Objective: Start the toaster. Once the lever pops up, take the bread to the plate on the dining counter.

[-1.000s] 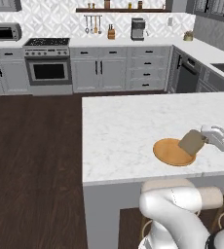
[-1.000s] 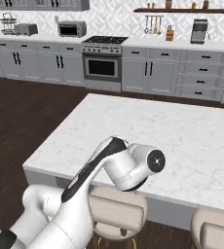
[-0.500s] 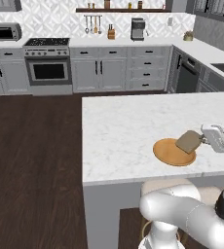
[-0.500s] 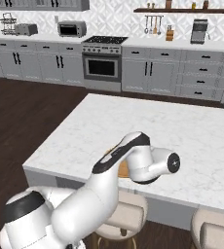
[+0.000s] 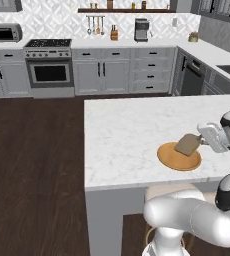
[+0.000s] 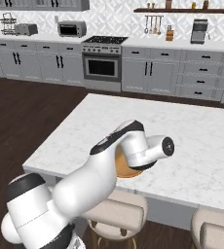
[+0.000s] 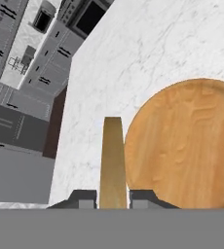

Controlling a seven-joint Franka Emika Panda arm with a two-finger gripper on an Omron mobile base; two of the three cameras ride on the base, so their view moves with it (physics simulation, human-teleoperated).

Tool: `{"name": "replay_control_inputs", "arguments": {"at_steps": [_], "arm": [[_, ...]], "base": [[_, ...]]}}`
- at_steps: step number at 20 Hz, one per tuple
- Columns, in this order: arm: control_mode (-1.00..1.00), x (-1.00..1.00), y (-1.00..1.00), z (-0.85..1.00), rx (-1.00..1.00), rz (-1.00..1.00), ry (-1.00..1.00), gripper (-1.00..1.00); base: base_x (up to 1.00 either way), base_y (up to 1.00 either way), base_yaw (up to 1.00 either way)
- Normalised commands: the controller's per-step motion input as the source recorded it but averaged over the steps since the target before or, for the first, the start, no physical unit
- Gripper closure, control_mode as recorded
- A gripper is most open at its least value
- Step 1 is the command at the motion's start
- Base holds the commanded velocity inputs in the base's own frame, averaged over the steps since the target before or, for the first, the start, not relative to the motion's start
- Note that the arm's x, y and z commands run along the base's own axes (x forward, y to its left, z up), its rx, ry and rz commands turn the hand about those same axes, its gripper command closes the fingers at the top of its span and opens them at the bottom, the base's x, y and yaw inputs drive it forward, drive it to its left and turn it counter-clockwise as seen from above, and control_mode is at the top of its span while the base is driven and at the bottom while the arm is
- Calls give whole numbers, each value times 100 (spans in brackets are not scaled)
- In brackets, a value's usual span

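Gripper [image 7: 112, 197]: jaws clamped on the bread [image 5: 187, 144], one finger on each flat face.
Bread: held tilted just above the plate [image 5: 179, 156], edge-on in the hand view.
Plate: on the dining counter [image 5: 132, 135], near its front edge.
Reason for hold: a grip across the faces probably keeps the thin slice steady for lowering.
Change: bread sits further over the plate than a second ago; the elbow has swung right.
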Motion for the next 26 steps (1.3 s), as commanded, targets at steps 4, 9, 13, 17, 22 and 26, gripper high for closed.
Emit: {"name": "replay_control_inputs", "arguments": {"at_steps": [4,9,13,17,22,26], "arm": [[-100,42,0,-18,0,0,1,100],[-100,23,0,-37,0,0,4,100],[-100,0,0,-46,0,0,8,100],[-100,0,0,-26,0,0,5,100],[-100,7,0,-6,0,0,2,100],[-100,17,0,0,0,0,0,100]], "base": [[0,0,0],[0,0,0],[0,0,0],[0,0,0],[0,0,0],[0,0,0]]}}
